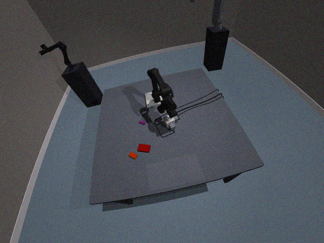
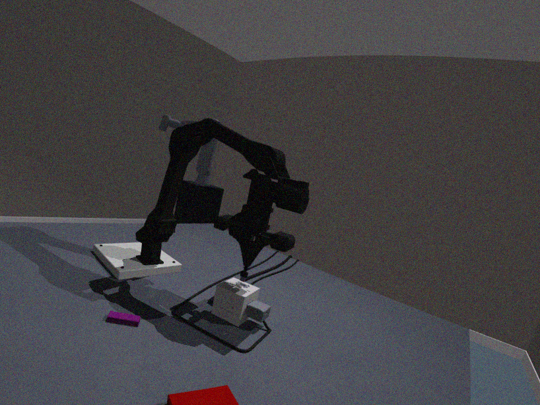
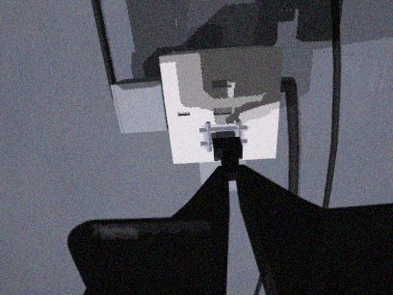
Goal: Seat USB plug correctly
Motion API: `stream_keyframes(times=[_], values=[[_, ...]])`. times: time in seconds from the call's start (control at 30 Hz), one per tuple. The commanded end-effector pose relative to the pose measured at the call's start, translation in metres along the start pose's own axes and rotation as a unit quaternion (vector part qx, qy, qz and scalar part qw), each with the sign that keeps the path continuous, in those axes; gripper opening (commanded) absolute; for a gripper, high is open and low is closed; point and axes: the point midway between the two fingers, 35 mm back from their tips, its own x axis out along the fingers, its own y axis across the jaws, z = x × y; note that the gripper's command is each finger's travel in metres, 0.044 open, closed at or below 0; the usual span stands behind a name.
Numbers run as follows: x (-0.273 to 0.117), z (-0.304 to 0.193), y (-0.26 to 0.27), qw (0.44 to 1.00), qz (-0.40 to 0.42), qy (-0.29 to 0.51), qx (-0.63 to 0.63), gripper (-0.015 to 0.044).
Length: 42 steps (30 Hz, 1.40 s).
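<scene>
The white power cube [image 1: 170, 122] [image 2: 228, 303] [image 3: 188, 145] stands upright on the table. Its top shows several dark slots in the wrist view. My gripper [image 2: 245, 267] [image 3: 230, 174] points down over the cube top and is shut on the USB plug [image 2: 243, 274] [image 3: 227, 147], a small black block. In the wrist view the plug lies over pale bracket-like bars [image 3: 208, 137] around a socket near the cube's lower edge. A short grey part shows beneath the plug in the exterior view. The plug hides the socket, so its depth and which way round it is cannot be told.
A pale grey block [image 2: 258, 311] [image 3: 140, 107] sits against the cube's side. Dark cables [image 2: 209, 335] [image 3: 293, 140] run around it. A magenta block [image 1: 141, 122] [image 2: 123, 318], a red block [image 1: 144, 148] [image 2: 202, 396] and an orange block [image 1: 132, 155] lie on the table [image 1: 222, 146].
</scene>
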Motion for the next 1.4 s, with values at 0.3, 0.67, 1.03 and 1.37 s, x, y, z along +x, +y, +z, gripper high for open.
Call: stream_keyframes(times=[0.3, 0.67, 1.03, 1.37], values=[[0.0014, -0.0018, 0.0001, 1.000, 0.001, 0.008, 0.003, 0.0000], [0.0027, -0.0026, 0.0001, 1.000, 0.001, 0.012, 0.004, 0.0000], [0.0040, -0.0034, 0.0000, 1.000, 0.002, 0.017, 0.005, 0.0000], [0.0052, -0.0036, 0.0000, 1.000, 0.002, 0.018, 0.005, 0.0000]])
